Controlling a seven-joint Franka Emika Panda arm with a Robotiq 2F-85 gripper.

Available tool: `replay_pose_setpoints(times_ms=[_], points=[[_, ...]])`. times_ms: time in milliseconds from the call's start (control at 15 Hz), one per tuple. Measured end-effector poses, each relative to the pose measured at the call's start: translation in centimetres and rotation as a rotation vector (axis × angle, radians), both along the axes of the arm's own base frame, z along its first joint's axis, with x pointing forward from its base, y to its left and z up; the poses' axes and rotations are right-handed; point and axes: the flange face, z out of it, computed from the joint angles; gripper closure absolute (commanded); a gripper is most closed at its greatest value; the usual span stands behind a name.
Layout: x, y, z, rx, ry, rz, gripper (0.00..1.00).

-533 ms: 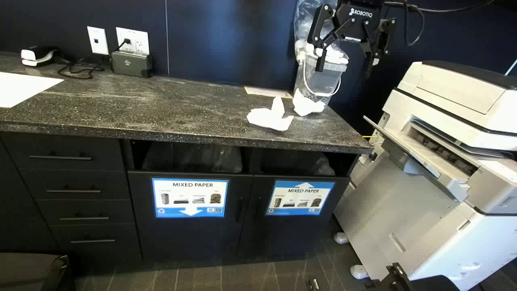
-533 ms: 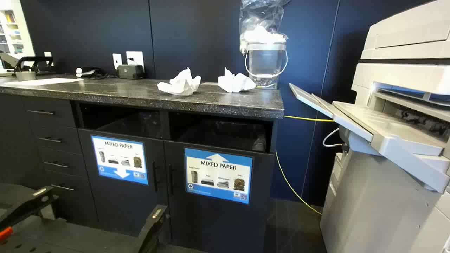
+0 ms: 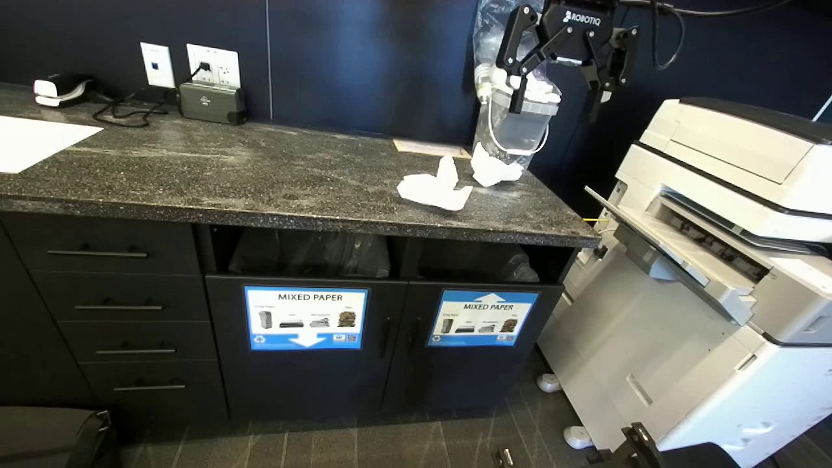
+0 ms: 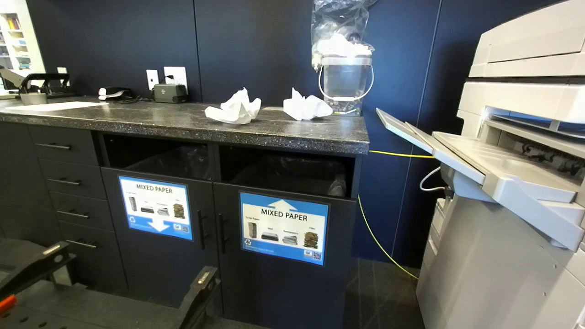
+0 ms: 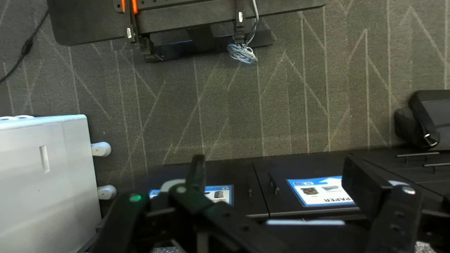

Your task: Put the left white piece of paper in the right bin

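Note:
The left crumpled white paper (image 3: pixel 432 190) lies on the dark counter near its front edge; it also shows in an exterior view (image 4: pixel 235 109). A second crumpled white paper (image 4: pixel 306 108) lies to its right, near the clear bucket. The right bin (image 4: pixel 292 172) is a dark opening lined with a dark bag under the counter, above a "mixed paper" sign. The left bin (image 4: pixel 178 162) is beside it. My gripper (image 3: pixel 557 104) is open and empty, high above the counter's right end. In the wrist view my gripper (image 5: pixel 274 167) has its fingers wide apart with nothing between them.
A clear bucket (image 4: pixel 345 77) with a white handle stands at the counter's back right. A large printer (image 3: pixel 682 260) stands to the right, its tray sticking out towards the counter (image 3: pixel 260 162). A small grey box (image 3: pixel 211 103) and a flat white sheet (image 3: pixel 39 140) are at the left.
My gripper has not moved in an exterior view. The papers have not moved.

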Motion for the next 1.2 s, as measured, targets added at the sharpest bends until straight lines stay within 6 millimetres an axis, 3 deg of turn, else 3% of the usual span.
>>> replay_pose_setpoints(times_ms=[200,333,667,1000,1200], points=[[1.3,-0.7,-1.2,-0.079,-0.027,0.059,0.00],[3.5,-1.1,-2.4,-0.136,-0.069,0.132,0.00],[11.7,-1.4,-4.5,-0.178,-0.190,0.320,0.00],[19.8,-1.6,-4.9,-0.123,-0.280,0.495,0.00],[23.9,-1.9,-6.4,-0.063,-0.313,0.595,0.00]])
